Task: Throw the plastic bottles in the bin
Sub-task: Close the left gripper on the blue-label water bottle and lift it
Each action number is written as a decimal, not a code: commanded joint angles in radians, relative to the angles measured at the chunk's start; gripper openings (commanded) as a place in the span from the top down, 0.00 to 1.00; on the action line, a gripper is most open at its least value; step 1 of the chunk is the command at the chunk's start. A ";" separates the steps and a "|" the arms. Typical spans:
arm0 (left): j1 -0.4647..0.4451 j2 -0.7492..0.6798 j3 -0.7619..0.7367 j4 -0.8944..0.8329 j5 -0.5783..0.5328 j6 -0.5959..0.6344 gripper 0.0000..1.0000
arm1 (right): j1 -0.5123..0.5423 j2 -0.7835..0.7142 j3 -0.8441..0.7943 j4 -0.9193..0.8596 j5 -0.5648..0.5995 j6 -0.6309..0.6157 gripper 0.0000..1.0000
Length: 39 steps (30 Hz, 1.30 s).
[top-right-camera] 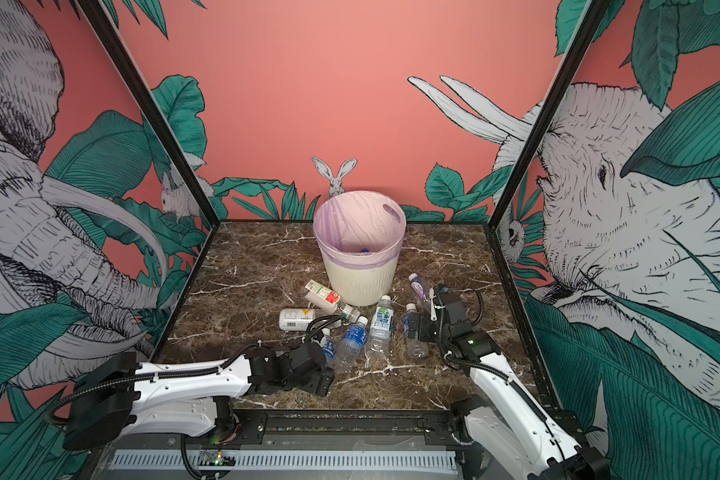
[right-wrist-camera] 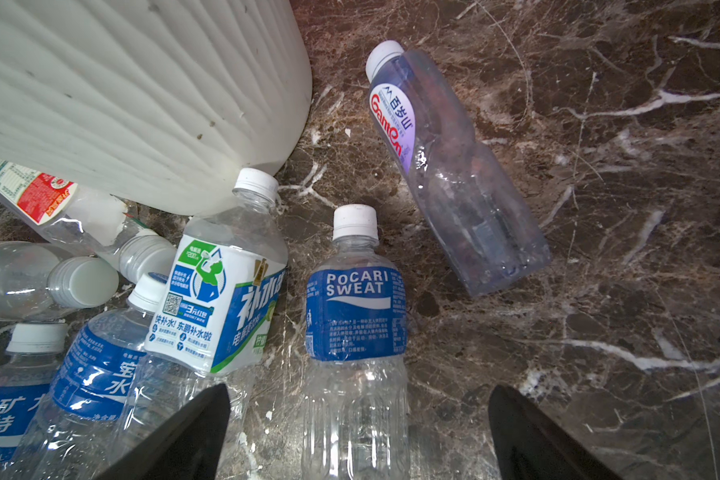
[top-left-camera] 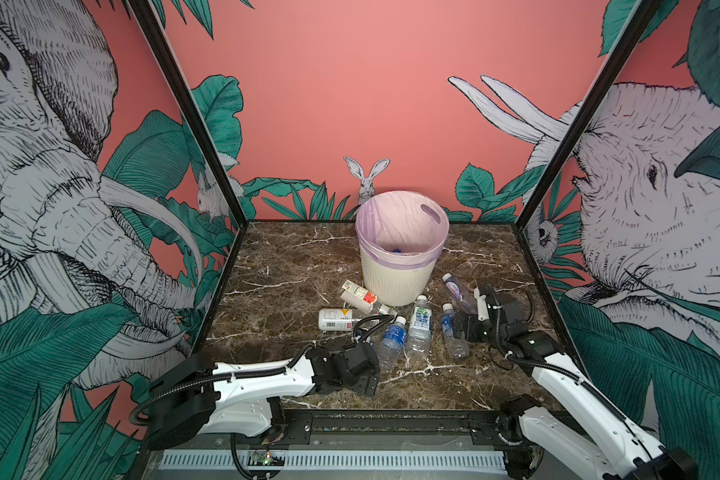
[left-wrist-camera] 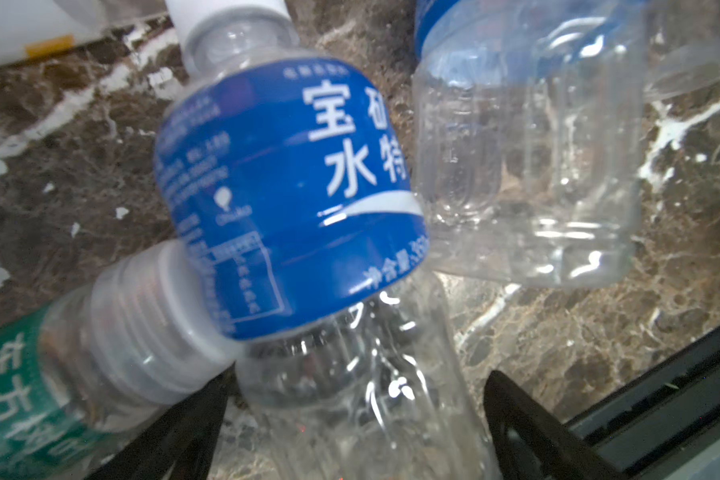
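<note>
Both grippers gape wide, left gripper [left-wrist-camera: 356,380] and right gripper [right-wrist-camera: 358,387]; only top views show inside the lilac-lined bin [top-left-camera: 391,282].

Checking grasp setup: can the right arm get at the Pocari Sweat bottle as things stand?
Likely yes. The open right tool is lined up on the Pocari Sweat bottle; bare table on one side, though the green-labelled bottle close alongside could get nudged.
</note>
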 commanded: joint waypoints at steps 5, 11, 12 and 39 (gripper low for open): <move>0.031 0.036 0.035 0.023 -0.008 0.041 0.04 | -0.005 -0.011 -0.006 0.030 -0.007 0.005 0.01; 0.036 0.109 0.079 0.013 0.001 0.071 0.06 | -0.005 -0.013 -0.009 0.030 -0.008 0.007 0.01; 0.036 0.120 0.083 0.013 0.002 0.073 0.07 | -0.005 -0.015 -0.010 0.030 -0.008 0.007 0.01; 0.036 0.136 0.110 -0.036 -0.031 0.095 0.35 | -0.005 -0.027 -0.004 0.015 0.005 0.001 0.01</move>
